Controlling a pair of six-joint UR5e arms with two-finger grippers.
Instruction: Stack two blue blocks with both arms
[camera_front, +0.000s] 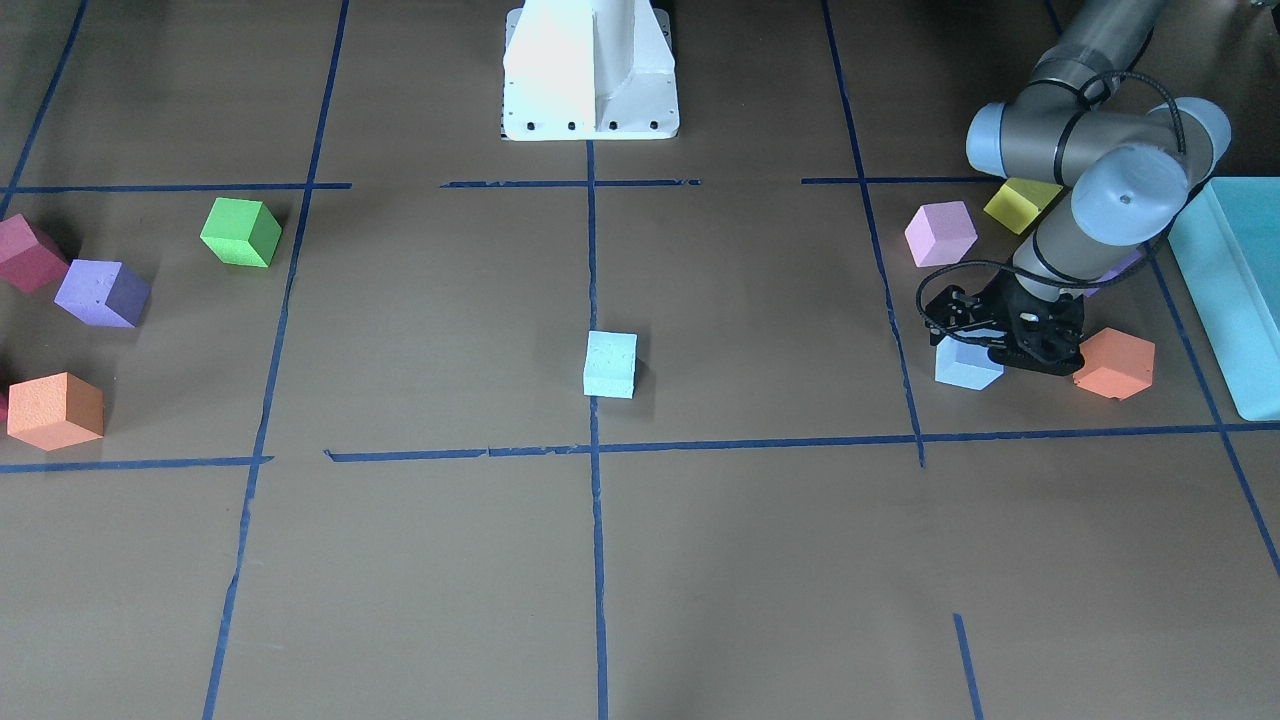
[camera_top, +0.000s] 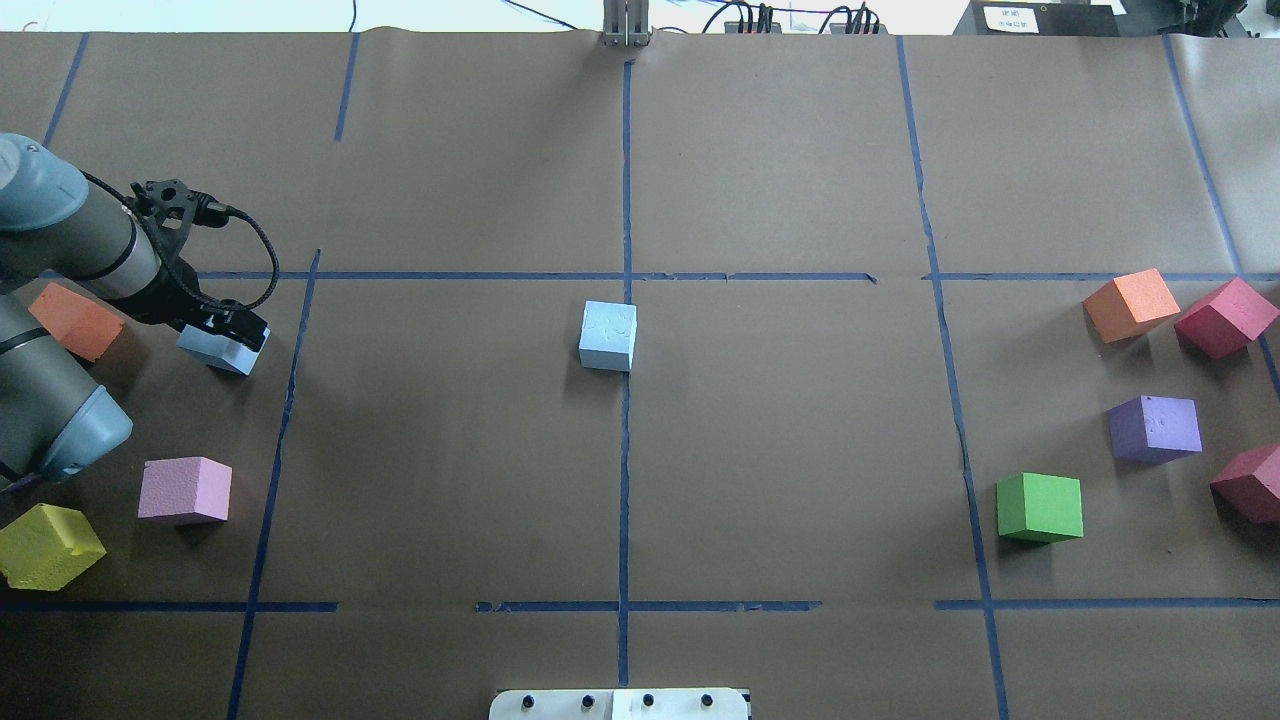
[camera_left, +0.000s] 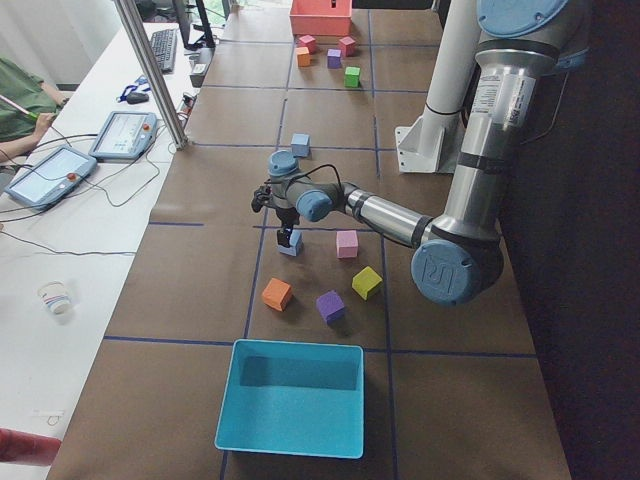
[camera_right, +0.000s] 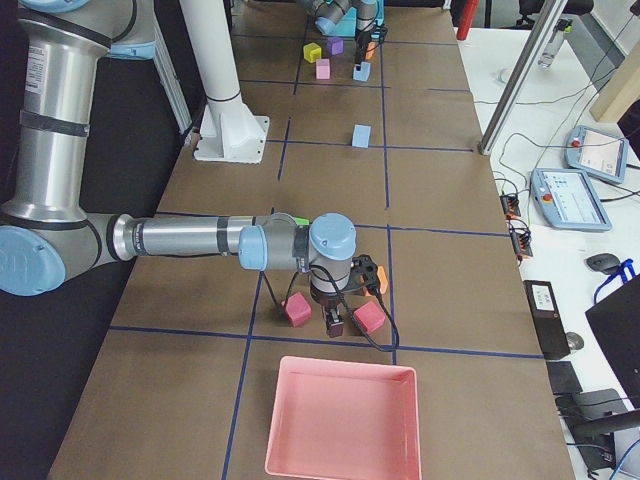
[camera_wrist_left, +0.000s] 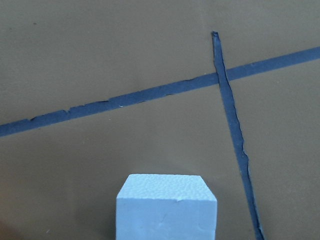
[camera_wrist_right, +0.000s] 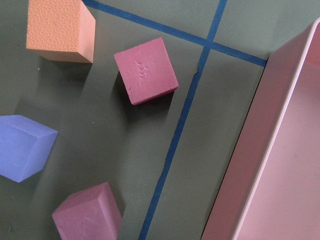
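Speckled blue block (camera_top: 607, 336): v. pale, dimpled top. Cube, so no long axis. Flat at table ctr on mid tape line (camera_top: 625, 200), sides approx square to grid.
2nd blue block (camera_top: 222, 348): smoother, more periwinkle, skewed to grid, near orange cube (camera_top: 75, 320) on robot's L side.
L gripper (camera_top: 236, 330) down on it; gripping or not, can't tell.
R gripper (camera_right: 335, 322) raised betw. maroon cubes (camera_right: 297, 309); fingers unclear.
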